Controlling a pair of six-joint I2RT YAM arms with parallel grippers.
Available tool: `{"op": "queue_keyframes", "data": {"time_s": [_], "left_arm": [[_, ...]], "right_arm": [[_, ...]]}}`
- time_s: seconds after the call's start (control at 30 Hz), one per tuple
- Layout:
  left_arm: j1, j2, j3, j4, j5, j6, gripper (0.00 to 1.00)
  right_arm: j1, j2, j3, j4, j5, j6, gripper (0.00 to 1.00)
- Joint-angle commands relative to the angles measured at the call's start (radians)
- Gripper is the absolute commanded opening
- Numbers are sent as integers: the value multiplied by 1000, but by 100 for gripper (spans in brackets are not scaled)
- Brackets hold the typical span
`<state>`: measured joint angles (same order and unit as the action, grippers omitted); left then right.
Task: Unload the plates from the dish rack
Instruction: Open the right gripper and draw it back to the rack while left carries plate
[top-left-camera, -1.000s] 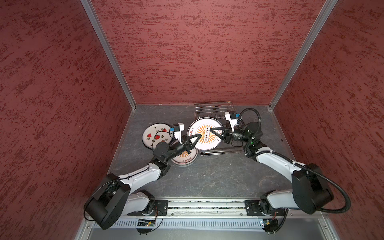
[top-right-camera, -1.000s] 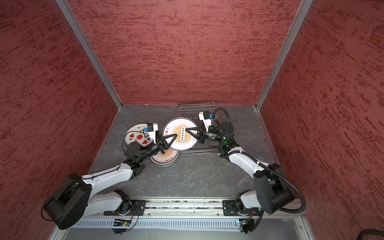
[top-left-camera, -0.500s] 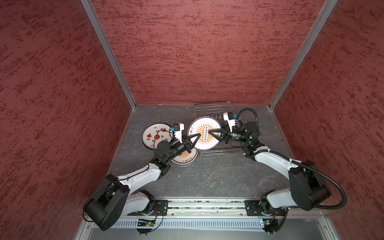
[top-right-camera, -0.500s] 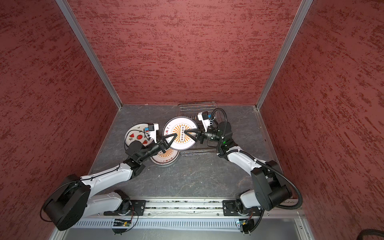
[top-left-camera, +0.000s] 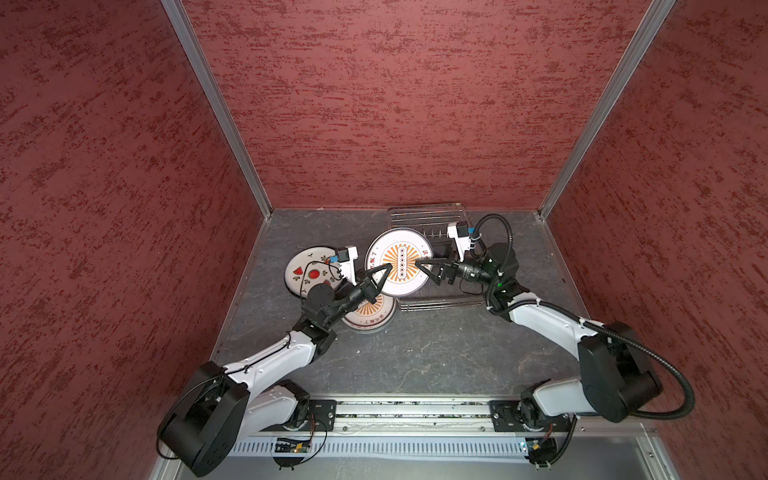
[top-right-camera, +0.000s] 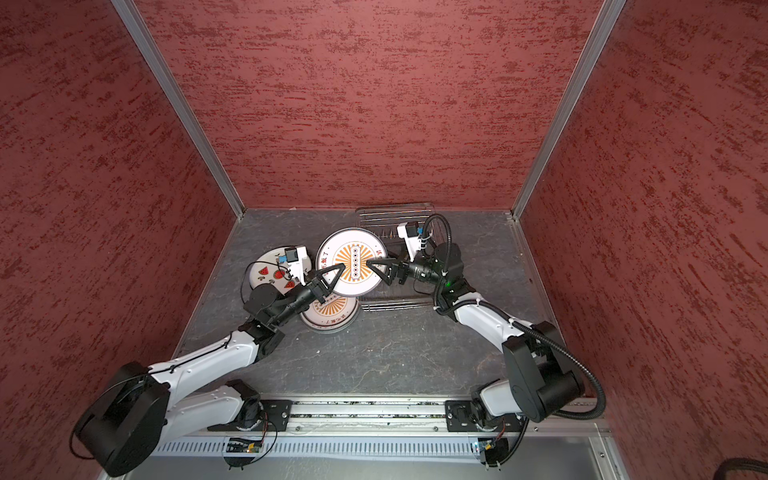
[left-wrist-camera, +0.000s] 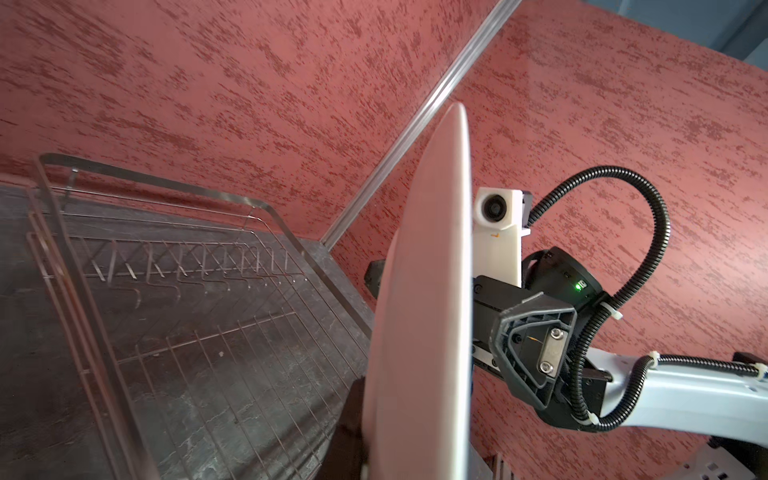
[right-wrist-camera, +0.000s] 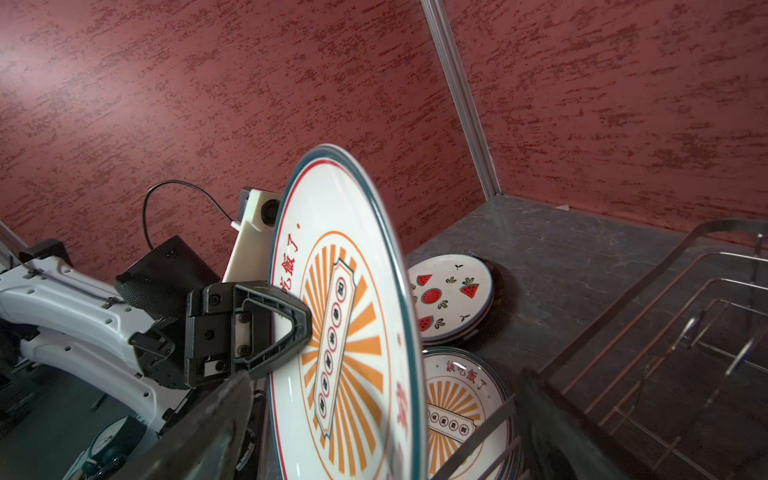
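A white plate (top-left-camera: 401, 249) with an orange sunburst is held upright over the silver wire dish rack (top-left-camera: 432, 212). My left gripper (top-left-camera: 384, 272) is shut on its left edge, seen edge-on in the left wrist view as the plate (left-wrist-camera: 424, 291) between the left gripper (left-wrist-camera: 415, 453) jaws. My right gripper (top-left-camera: 424, 267) is open, its jaws spread wide on either side of the right edge. The right wrist view shows the plate (right-wrist-camera: 332, 257) inside the right gripper (right-wrist-camera: 374, 436) without contact. The rack's prongs (left-wrist-camera: 174, 266) hold nothing.
Two low stacks lie on the grey table left of the rack: watermelon plates (top-left-camera: 307, 270) and sunburst plates (top-left-camera: 370, 318), also seen in a top view (top-right-camera: 330, 320). Red walls close the back and both sides. The rack (top-right-camera: 395, 210) sits against the back wall.
My right gripper has opened and let go of the sunburst plate's right edge. The left gripper stays shut on the left edge and the plate has barely moved.
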<state>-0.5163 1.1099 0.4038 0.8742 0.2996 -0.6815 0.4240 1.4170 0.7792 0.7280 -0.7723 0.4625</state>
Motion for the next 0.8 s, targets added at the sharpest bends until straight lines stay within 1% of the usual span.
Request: {"op": "queue_keyframes", "data": {"time_s": [0.0, 0.07, 0.13, 0.27, 0.33, 0.47, 0.63, 0.73, 0.77], "left_arm": [[40, -77, -26, -43, -85, -57, 3], [64, -126, -36, -116, -112, -83, 3], [95, -182, -53, -185, -134, -123, 4], [156, -290, -91, -312, -169, -220, 4], [166, -350, -116, -361, -194, -243, 4], [173, -456, -107, -590, -252, -262, 5], [191, -477, -99, -723, -237, -324, 7], [196, -460, -115, -717, -226, -353, 7], [195, -449, -127, -701, -227, -368, 7]], "right_arm": [[5, -49, -4, -6, 149, -23, 99], [5, -61, -20, 1, 194, -37, 99], [6, -63, -22, -8, 214, -53, 99], [9, -41, -5, -19, 186, -69, 99], [19, -27, 4, -31, 208, -77, 99], [45, 1, 43, -102, 255, -125, 99], [82, 29, 83, -149, 274, -172, 99], [97, 31, 97, -167, 282, -185, 99], [102, 56, 104, -175, 284, -190, 99]]}}
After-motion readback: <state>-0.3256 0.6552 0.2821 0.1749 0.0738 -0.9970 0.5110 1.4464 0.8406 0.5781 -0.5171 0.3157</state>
